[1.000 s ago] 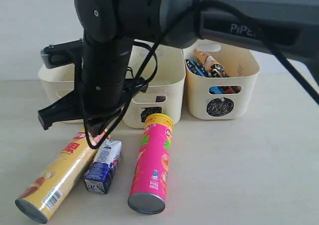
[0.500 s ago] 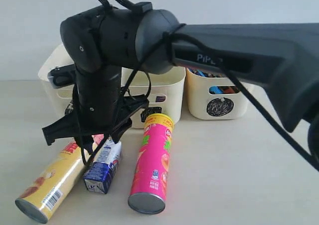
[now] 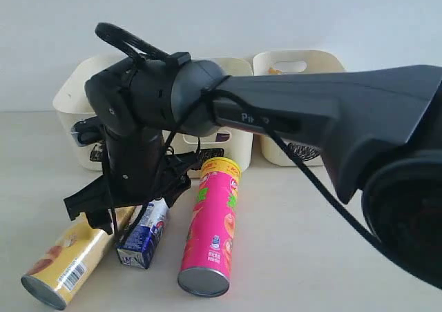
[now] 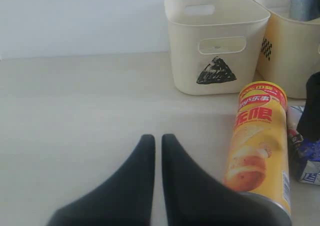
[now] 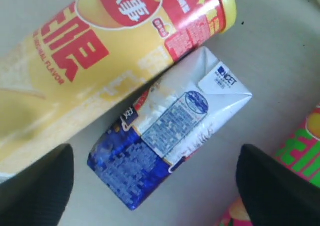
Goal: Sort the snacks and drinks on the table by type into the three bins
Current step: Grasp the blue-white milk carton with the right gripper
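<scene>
A blue and white drink carton [image 3: 141, 237] [image 5: 170, 141] lies on the table [image 3: 311, 257] between the yellow chip tube [image 3: 65, 260] [image 5: 90, 51] and the pink-red chip tube [image 3: 210, 226] [image 5: 300, 153]. My right gripper [image 3: 135, 205] [image 5: 157, 186] hangs open just above the carton, one finger on each side and neither touching it. My left gripper [image 4: 157, 141] is shut and empty, well above bare table beside the yellow tube [image 4: 257, 136]. The triangle bin [image 4: 217, 41] [image 3: 72, 98] looks empty. The bags and the purple carton are hidden.
The right arm crosses the exterior view and covers most of the middle bin [image 3: 238, 136] and the right bin [image 3: 297, 56]. A dark grey-blue part of the right arm shows in front of the square-marked bin [image 4: 292, 51]. Both tubes lie close beside the carton.
The right arm has swung down and forward, bringing its open gripper lower over the blue and white carton. It now hides more of the bins. Tubes and carton have not moved.
</scene>
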Tool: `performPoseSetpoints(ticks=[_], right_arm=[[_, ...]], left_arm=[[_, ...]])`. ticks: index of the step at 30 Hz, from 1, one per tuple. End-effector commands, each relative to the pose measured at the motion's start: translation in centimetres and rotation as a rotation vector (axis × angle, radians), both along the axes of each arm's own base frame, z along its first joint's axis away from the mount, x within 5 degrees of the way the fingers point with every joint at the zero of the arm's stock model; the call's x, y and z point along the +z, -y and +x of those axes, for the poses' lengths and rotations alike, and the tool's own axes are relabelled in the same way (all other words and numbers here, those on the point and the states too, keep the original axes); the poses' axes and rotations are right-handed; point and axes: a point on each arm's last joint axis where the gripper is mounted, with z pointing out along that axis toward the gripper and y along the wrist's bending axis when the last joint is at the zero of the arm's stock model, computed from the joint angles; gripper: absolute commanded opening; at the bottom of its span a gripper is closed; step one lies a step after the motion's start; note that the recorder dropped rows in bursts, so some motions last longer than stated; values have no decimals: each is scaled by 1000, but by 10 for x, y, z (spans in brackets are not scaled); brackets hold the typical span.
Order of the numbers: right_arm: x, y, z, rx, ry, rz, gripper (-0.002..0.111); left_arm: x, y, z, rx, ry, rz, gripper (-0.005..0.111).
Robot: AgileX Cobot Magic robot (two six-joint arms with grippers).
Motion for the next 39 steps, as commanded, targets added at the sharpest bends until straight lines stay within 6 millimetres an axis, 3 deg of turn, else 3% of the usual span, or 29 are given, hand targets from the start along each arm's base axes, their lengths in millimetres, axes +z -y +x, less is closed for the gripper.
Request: performPoseSetpoints(ticks=[1,20,31,33,39], right_arm=[[-8,-3,4,8,18,-4,79],[-53,-1,13,0,25,-123,79],[-53,-4,15,-17,39,-90,79],[-53,-4,15,-17,39,-90,74],[-54,-3,14,-18,34,-97,41]], left_arm=[[2,0,0,3,19,-7,4],[2,0,0,3,19,-7,4],[2,0,0,3,19,-7,4],[2,0,0,3,19,-7,4],[2,0,0,3,19,-7,4]])
